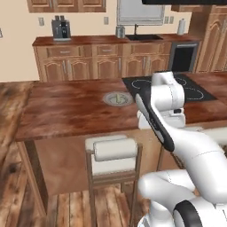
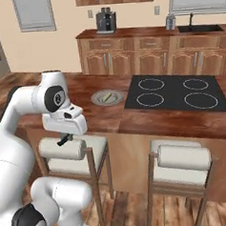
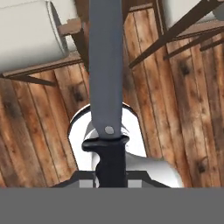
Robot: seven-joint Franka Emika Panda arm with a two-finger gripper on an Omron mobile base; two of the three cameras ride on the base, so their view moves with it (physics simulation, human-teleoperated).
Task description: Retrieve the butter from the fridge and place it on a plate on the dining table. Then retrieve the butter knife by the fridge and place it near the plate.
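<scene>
My gripper (image 3: 109,180) is shut on the butter knife (image 3: 106,65). The black handle sits between the fingers and the long grey blade points away over the wooden floor. In the right base view the gripper (image 2: 64,139) hangs just off the near edge of the dining table (image 2: 149,122), right above a stool's backrest. The grey plate (image 1: 106,98) (image 2: 96,99) lies mid-table beside the cooktop. On it rests the small pale butter (image 1: 118,98) (image 2: 105,97). The plate is farther in on the table than my hand.
A black cooktop (image 2: 178,93) is set into the table to the right of the plate. White cushioned stools (image 1: 116,148) (image 2: 182,160) stand along the near edge. Behind are wood counters with a coffee machine (image 1: 61,29) and a sink (image 1: 144,37).
</scene>
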